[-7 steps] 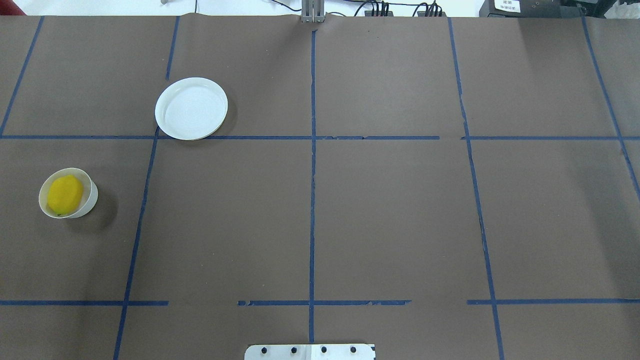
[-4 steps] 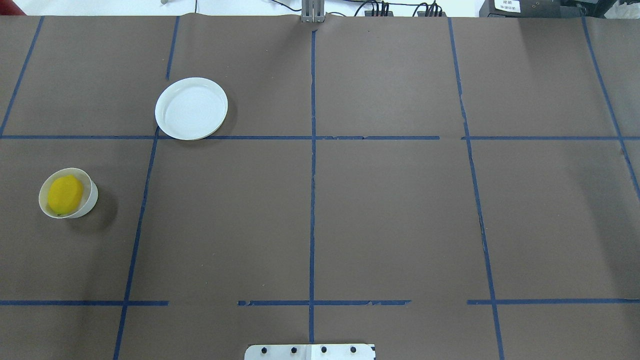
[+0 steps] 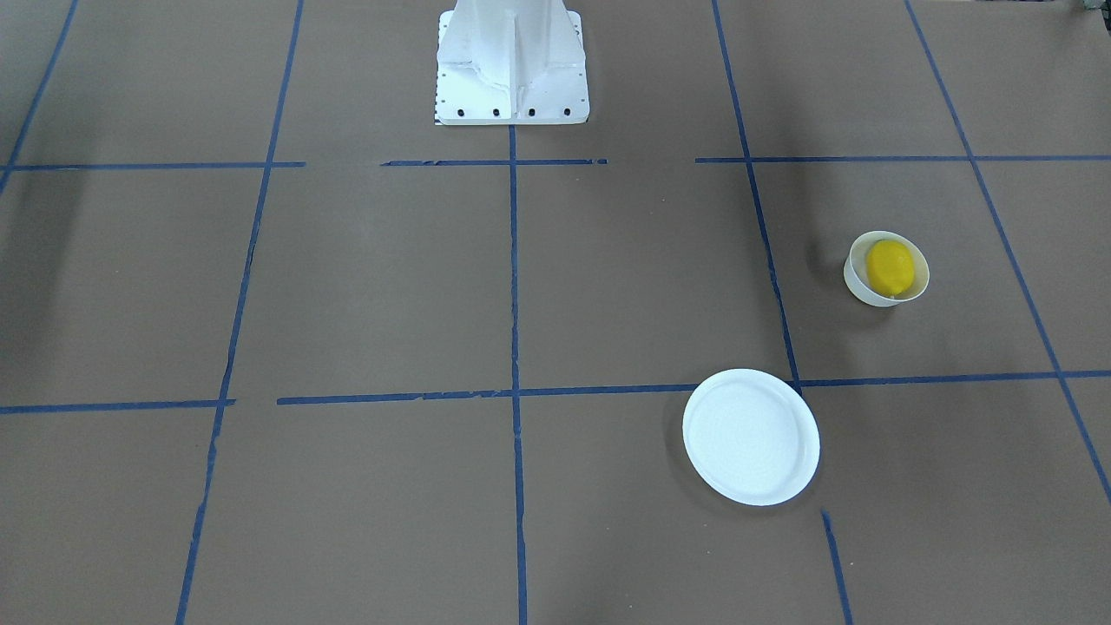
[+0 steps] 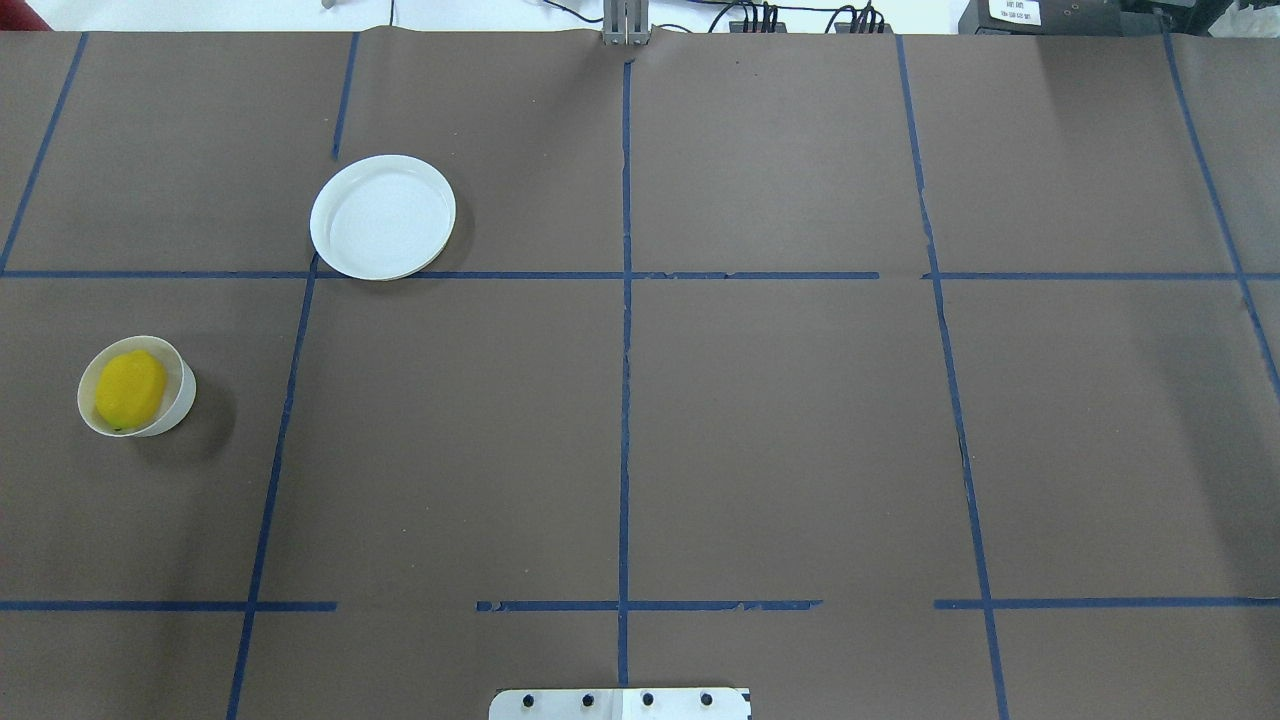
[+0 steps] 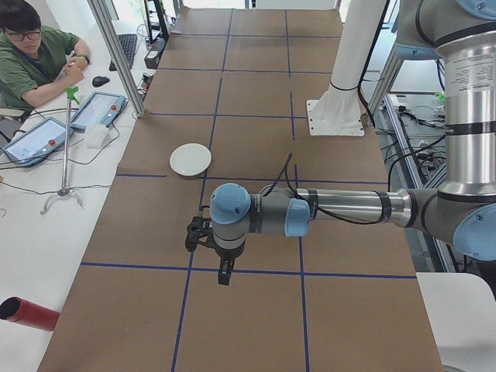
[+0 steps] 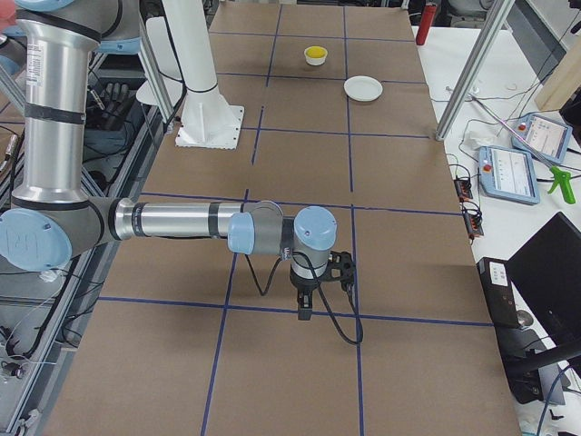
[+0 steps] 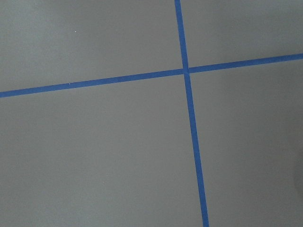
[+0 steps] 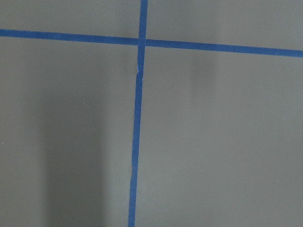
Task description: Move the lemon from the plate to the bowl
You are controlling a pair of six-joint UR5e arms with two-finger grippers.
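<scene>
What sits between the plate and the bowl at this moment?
No object: between the plate and the bowl there is only brown table cover crossed by blue tape lines, as the overhead view shows.

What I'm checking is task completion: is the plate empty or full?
Empty: the plate shows only bare white; the lemon sits inside the bowl.

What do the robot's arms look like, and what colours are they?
The left arm and the right arm are shiny silver tubes. They are joined by round grey joints with light-blue caps. Each ends in a small black gripper, the left gripper and the right gripper. A thin black cable loops by each wrist.
</scene>
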